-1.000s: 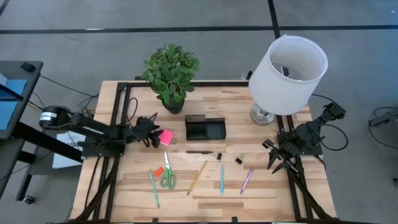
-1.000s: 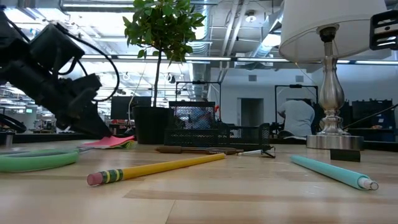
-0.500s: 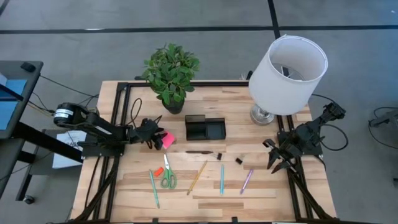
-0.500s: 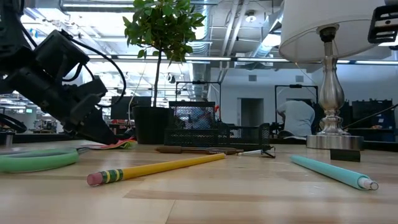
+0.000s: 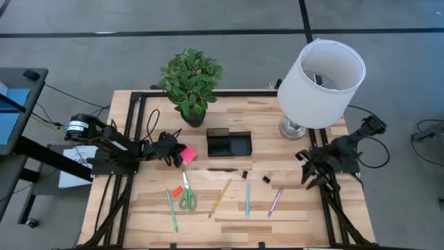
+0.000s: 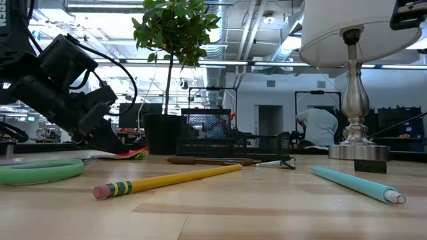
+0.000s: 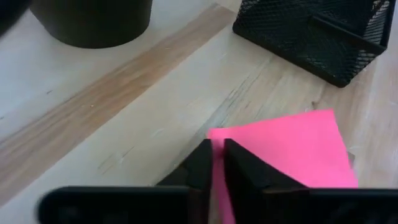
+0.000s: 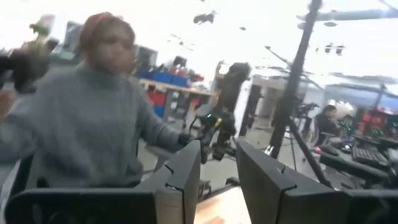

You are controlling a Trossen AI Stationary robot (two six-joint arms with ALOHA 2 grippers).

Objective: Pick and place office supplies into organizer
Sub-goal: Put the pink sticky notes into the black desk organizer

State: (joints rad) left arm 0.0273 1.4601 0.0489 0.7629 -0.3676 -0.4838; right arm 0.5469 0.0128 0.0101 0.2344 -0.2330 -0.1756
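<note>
The left tool (image 7: 213,163) is pinching the pink sticky-note pad (image 7: 292,152) narrowly by one corner, just left of the black mesh organizer (image 5: 228,144) on the tabletop (image 5: 291,201), so the pad could be slipping out or fanning open once lifted.

The organizer (image 5: 229,144) sits mid-table; the plant (image 5: 191,83) is at its 11 o'clock, the lamp (image 5: 320,83) at 2, the pad (image 5: 186,154) just at 9. At its 6 lie a pen (image 5: 222,169), scissors (image 5: 186,196), pencil (image 5: 220,197) and more pens (image 5: 248,199). The left gripper (image 5: 173,149) meets the pad's 9 o'clock edge.
</note>
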